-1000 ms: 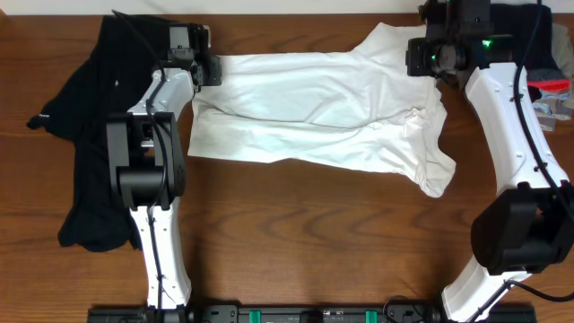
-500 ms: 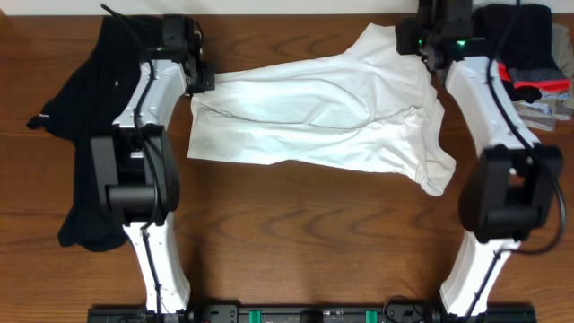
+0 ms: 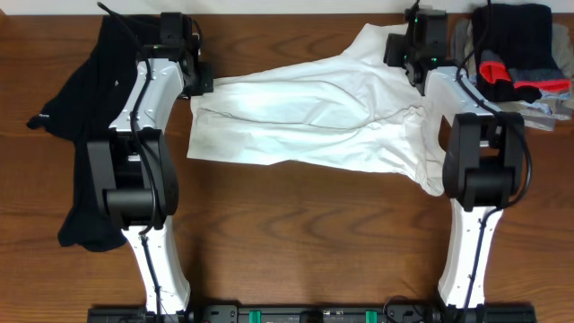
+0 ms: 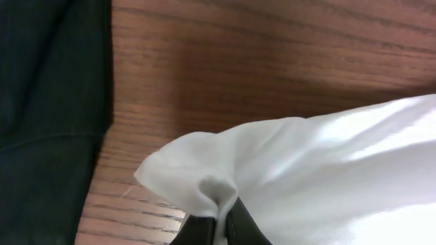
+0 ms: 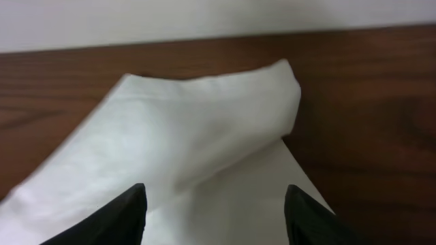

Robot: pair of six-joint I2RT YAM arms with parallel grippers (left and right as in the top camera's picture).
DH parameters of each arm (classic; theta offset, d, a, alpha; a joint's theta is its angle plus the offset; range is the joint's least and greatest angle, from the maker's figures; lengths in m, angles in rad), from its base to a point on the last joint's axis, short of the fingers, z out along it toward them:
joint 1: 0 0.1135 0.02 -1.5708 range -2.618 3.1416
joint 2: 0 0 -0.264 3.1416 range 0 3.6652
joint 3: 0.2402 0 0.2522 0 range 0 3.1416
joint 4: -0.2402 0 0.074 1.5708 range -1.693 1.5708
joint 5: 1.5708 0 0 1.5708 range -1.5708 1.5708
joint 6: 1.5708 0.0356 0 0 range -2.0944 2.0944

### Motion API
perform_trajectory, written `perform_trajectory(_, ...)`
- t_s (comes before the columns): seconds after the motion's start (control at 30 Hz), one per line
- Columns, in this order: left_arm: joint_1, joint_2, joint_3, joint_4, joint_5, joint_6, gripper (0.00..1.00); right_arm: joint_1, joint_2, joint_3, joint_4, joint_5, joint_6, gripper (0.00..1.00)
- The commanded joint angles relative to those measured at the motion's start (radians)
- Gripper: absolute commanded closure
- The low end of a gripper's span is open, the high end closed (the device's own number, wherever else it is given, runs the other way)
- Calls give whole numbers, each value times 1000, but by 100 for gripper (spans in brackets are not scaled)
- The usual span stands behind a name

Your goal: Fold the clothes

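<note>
White and thin, the T-shirt (image 3: 314,121) lies spread and wrinkled across the wooden table (image 3: 296,233) between the two grippers, with one sleeve hanging toward the near edge beside the right arm. The left gripper (image 3: 204,79) sits at the far corner of the shirt's left end and is clamped tight on it. In the left wrist view a fold of the white cloth bunches up right at the fingertips (image 4: 197,231), pinched between the two dark pads, and the rest of the fabric runs away ahead and to the right of them. The right gripper (image 3: 405,52) is at the opposite far corner, its jaws standing well apart and gripping nothing. In the right wrist view the cloth lies loose on the wood under and ahead of the spread fingers (image 5: 126,214), its edge curled over in a soft roll just ahead of them. Just beside the left gripper, on its outer side, the black garment (image 3: 90,126) lies in a long crumpled heap along the left arm, with bare wood between it and the pinched corner of the shirt. Near the right gripper, on its outer side, a small pile of other clothes (image 3: 520,58), dark, red and grey, sits at the table's far corner.
</note>
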State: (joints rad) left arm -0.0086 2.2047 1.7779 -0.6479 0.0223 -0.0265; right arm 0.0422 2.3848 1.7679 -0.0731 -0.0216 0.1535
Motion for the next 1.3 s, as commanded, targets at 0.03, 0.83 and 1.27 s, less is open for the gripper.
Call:
perform_trajectory(0.03, -2, -10, -6, -4, -11, -9, 94, -12, 51, 7, 58, 23, 35, 36)
perform_trajectory(0.83, -6, -10, -6, -97, -12, -31, 94, -25, 68, 13, -429, 11, 71, 81)
perform_trajectory(1.27, -6, -10, -6, -112, -12, -31, 94, -26, -179, 14, -616, 28, 64, 73)
